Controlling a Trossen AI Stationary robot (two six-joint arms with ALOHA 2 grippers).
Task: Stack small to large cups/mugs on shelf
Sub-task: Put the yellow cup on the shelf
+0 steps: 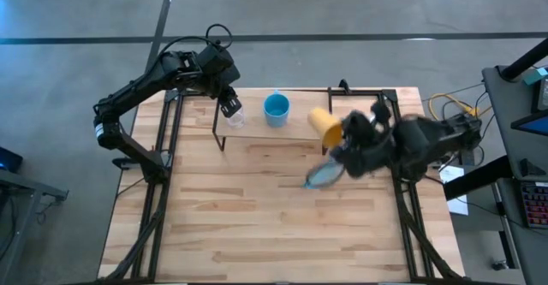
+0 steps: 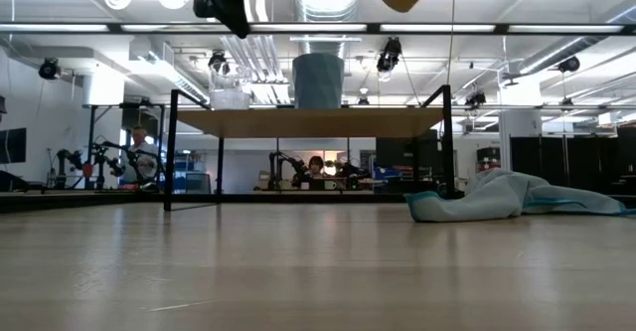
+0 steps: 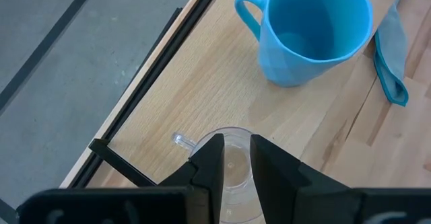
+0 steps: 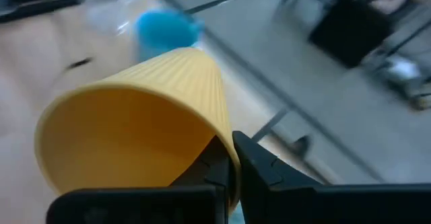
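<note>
The shelf (image 1: 257, 124) stands at the table's far side. On it stand a clear glass (image 3: 232, 177) and a light blue cup (image 3: 311, 29), both upright on their bases. My left gripper (image 3: 236, 158) hovers straight above the glass, its fingers a narrow gap apart. The low view shows this gripper (image 2: 231, 8) well above the glass (image 2: 231, 99). My right gripper (image 4: 232, 151) is shut on the yellow-orange cup (image 4: 135, 123). It holds the cup (image 1: 325, 125) in the air to the right of the blue cup (image 1: 276, 108). My right gripper has one finger inside the yellow-orange cup and one outside, pinching the wall at the rim (image 4: 221, 133). The fingers come from the table's right side. The cup is lifted clear above the shelf, tipped on its side, its mouth toward the gripper and its base toward the blue cup.
A light blue cloth (image 1: 324, 175) lies crumpled on the tabletop near the shelf's right legs; it also shows in the low view (image 2: 507, 197). The shelf's black legs (image 2: 171, 152) stand on the table. The near half of the table is bare wood (image 1: 274, 234).
</note>
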